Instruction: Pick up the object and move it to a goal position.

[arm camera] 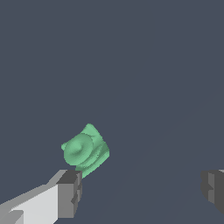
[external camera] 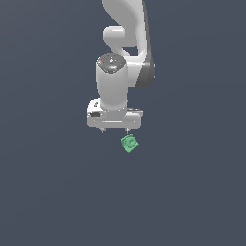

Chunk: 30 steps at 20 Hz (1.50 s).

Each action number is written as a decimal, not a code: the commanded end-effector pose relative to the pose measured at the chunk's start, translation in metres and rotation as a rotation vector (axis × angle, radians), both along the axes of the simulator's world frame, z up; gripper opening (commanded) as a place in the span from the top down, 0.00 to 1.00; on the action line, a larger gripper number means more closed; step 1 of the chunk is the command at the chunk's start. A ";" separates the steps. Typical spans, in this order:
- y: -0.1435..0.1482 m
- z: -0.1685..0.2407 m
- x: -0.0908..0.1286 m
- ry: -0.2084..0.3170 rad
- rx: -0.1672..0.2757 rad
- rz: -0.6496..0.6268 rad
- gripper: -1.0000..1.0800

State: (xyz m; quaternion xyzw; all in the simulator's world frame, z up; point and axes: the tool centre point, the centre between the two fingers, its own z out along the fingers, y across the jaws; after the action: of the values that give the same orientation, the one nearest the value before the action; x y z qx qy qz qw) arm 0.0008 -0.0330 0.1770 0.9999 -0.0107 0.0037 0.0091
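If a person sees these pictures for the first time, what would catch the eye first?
First the big white arm, which hangs down the middle of the exterior view over a plain dark grey floor. Next the small light-green block, the only colour, lying tilted just below the pincer, toward the exterior view's right. In the wrist view the pincer stands wide open, and the block sits near one fingertip, not between them.

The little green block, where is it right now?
In the exterior view the green block lies on the dark floor just below the open white gripper, toward the view's right, near one fingertip and not between the fingers.
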 end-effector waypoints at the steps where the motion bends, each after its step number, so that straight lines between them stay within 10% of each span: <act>1: 0.000 0.000 0.000 0.000 -0.001 0.002 0.04; 30: 0.042 -0.050 -0.010 0.001 0.020 -0.502 0.04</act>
State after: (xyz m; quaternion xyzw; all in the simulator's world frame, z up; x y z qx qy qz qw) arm -0.0085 0.0059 0.1310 0.9708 -0.2399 0.0010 0.0003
